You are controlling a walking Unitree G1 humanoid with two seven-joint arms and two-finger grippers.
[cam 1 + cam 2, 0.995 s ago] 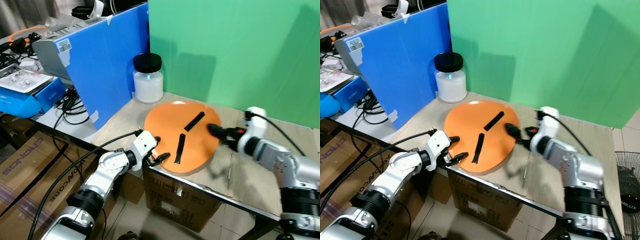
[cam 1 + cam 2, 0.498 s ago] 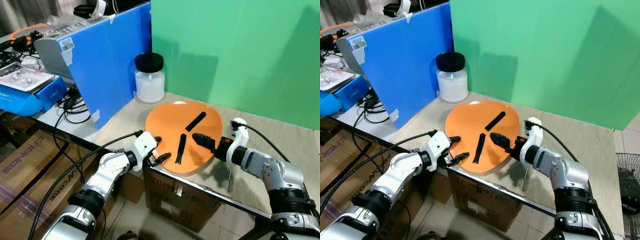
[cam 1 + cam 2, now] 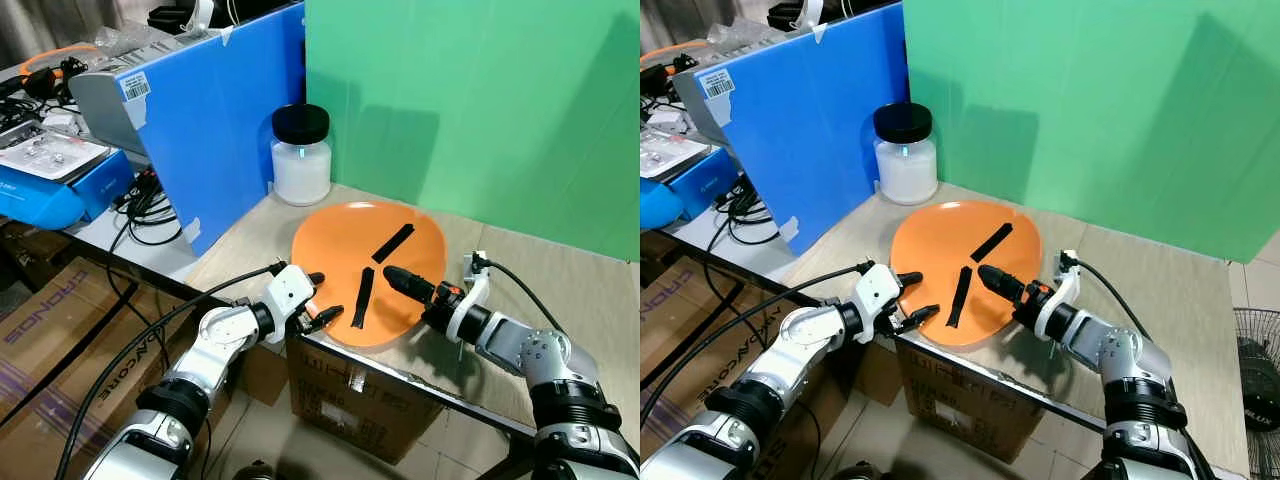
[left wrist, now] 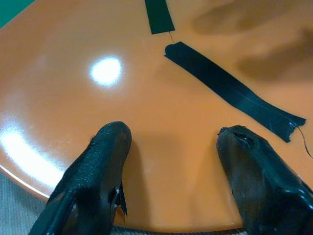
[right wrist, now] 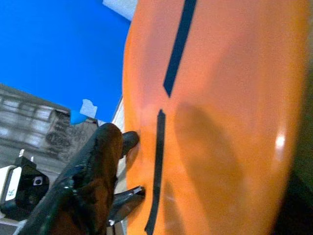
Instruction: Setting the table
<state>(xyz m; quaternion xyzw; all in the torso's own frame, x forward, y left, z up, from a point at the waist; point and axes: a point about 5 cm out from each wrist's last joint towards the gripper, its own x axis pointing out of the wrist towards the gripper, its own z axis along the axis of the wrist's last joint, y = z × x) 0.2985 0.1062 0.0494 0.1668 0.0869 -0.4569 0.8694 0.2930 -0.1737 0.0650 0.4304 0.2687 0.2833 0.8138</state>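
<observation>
An orange plate (image 3: 350, 265) with two black tape strips (image 3: 361, 296) lies on the wooden table (image 3: 560, 290), its near rim at the table's front edge. My left gripper (image 3: 322, 296) is open at the plate's near left rim, and its fingertips (image 4: 110, 142) rest spread over the orange surface. My right gripper (image 3: 400, 282) reaches in from the right, with one black finger (image 5: 95, 166) lying over the plate beside the tape strips. Its other finger is a dark blur far off at the picture's edge, so it is open. Neither gripper holds anything.
A white jar with a black lid (image 3: 301, 155) stands behind the plate. A blue board (image 3: 215, 120) and a green backdrop (image 3: 480, 110) wall off the back. A cardboard box (image 3: 360, 400) sits under the table. A cluttered desk with cables (image 3: 140, 210) is at left.
My right gripper has moved left from the plate's right rim out over the plate, and its forearm has dropped lower. The left gripper has stayed at the near rim.
</observation>
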